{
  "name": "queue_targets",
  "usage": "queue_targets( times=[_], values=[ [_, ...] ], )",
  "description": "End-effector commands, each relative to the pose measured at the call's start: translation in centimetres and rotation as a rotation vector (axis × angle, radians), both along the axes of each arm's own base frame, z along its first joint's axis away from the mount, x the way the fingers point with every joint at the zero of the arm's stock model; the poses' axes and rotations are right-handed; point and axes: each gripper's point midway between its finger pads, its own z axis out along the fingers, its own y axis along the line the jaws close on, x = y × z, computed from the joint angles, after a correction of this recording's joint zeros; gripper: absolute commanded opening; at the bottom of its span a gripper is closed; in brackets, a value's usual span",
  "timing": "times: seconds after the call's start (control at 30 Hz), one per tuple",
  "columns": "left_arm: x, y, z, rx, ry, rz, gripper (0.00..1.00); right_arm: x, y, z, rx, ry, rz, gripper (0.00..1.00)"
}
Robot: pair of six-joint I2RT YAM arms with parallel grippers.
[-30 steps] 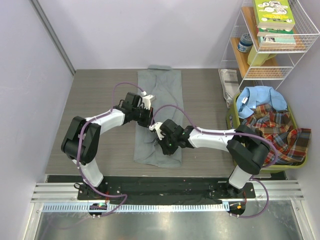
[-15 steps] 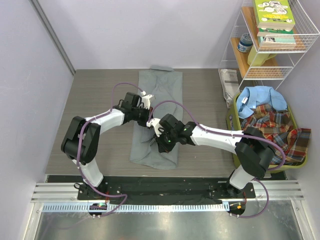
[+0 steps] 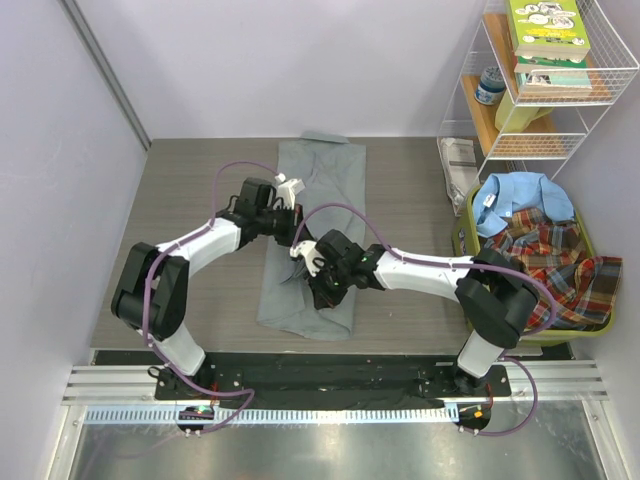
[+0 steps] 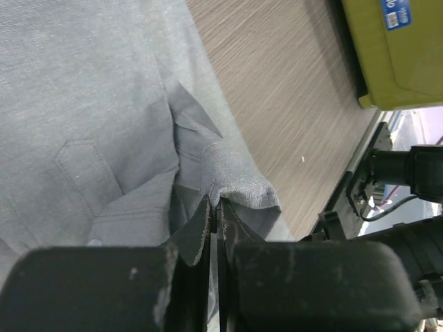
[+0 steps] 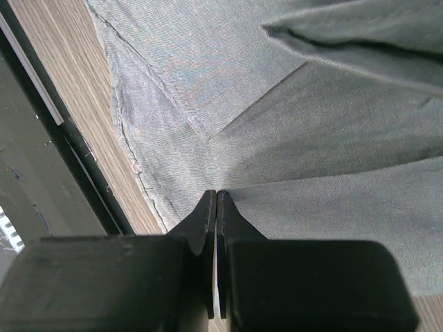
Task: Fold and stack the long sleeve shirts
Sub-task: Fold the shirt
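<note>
The grey shirt (image 3: 322, 180) is laid as a long narrow strip down the middle of the bench (image 3: 190, 200), and a fold across its length is judged to be in hand. A bunched edge of its cloth is pinched in the left claw (image 4: 216, 211), and cloth nearer the near end is pinched in the tightly closed right claw (image 5: 215, 200). For the next move, both claws should open and let the cloth down where it is; the light blue shirt (image 3: 520, 200) and the plaid shirt (image 3: 555, 265) are left in the basket (image 3: 465, 235) at the right.

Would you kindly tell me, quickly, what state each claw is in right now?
The left claw is closed, pinching a fold of the grey shirt.
The right claw is closed, pinching the grey shirt too.
</note>
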Motion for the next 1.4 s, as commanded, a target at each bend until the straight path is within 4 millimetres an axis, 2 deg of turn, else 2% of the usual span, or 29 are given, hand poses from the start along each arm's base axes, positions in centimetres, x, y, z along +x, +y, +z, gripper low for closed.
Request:
queue_targets(
  times=[0.0,0.1,0.27,0.37,0.47,0.5,0.57,0.6,0.63,0.73,0.8,0.83,0.93,1.0,1.07,1.1,1.13,1.17,1.2,1.23,1.27,1.37],
  values=[
    [-0.2,-0.7,2.9,-0.086,-0.035,-0.023,0.00,1.2,2.0,2.2,0.078,-0.052,0.016,0.03],
    [-0.3,-0.9,3.3,-0.097,-0.032,-0.027,0.00,1.4,2.3,2.2,0.079,-0.054,0.017,0.06],
    [-0.7,-1.0,3.6,-0.120,-0.012,-0.028,0.00,1.1,2.1,0.6,0.067,-0.050,0.046,0.11],
    [-1.0,-1.0,3.0,-0.122,0.015,-0.024,0.00,1.3,2.2,0.7,0.090,-0.071,0.051,0.14],
    [-1.4,-1.0,1.9,-0.116,0.052,-0.030,0.02,1.2,2.3,1.1,0.103,-0.086,0.074,0.23],
    [-1.5,-1.0,1.6,-0.114,0.060,-0.031,0.06,0.9,2.4,1.7,0.122,-0.090,0.087,0.25],
    [-1.8,-1.0,0.8,-0.110,0.088,-0.031,0.21,0.6,2.2,2.3,0.138,-0.102,0.113,0.37],
    [-1.9,-1.0,0.8,-0.113,0.094,-0.035,0.25,0.3,2.4,3.4,0.165,-0.112,0.136,0.41],
    [-2.1,-1.0,0.5,-0.112,0.109,-0.036,0.29,-0.2,2.0,3.7,0.157,-0.101,0.153,0.43],
    [-2.5,-0.8,0.3,-0.102,0.115,-0.051,0.38,-0.9,1.8,6.8,0.185,-0.088,0.223,0.46],
    [-3.1,-0.4,0.0,-0.079,0.127,-0.058,0.41,-1.8,1.4,8.5,0.208,-0.079,0.294,0.46],
    [-3.4,-0.2,-0.1,-0.069,0.129,-0.063,0.44,-2.3,0.6,9.9,0.200,-0.068,0.317,0.46],
    [-3.8,0.9,0.1,-0.023,0.087,-0.063,0.47,-3.1,-1.1,11.5,0.195,-0.056,0.372,0.53],
    [-3.9,2.3,0.5,0.013,0.037,-0.062,0.48,-1.7,-2.6,12.3,0.206,-0.064,0.304,0.57],
    [-3.7,3.8,0.4,0.069,-0.009,-0.056,0.49,0.0,-3.8,11.3,0.202,-0.034,0.217,0.58],
    [-3.7,4.3,1.1,0.097,-0.092,-0.097,0.49,2.2,-5.1,10.8,0.200,-0.012,0.131,0.58],
    [-4.4,5.3,0.6,0.149,-0.086,-0.105,0.50,3.1,-5.7,10.2,0.196,0.026,0.076,0.57],
    [-4.6,5.9,0.6,0.179,-0.121,-0.122,0.50,4.0,-6.2,9.4,0.184,0.053,0.034,0.57],
    [-4.8,6.7,0.3,0.225,-0.196,-0.178,0.52,5.5,-7.2,7.6,0.149,0.098,-0.033,0.57],
    [-5.7,7.5,0.6,0.258,-0.218,-0.203,0.53,6.0,-7.6,6.6,0.128,0.128,-0.063,0.56],
    [-5.7,8.4,0.4,0.308,-0.263,-0.222,0.54,6.4,-7.8,5.1,0.111,0.171,-0.079,0.56],
    [-6.6,10.7,-0.4,0.431,-0.394,-0.306,0.60,7.8,-8.0,3.2,0.088,0.205,-0.120,0.53]
  ],
)
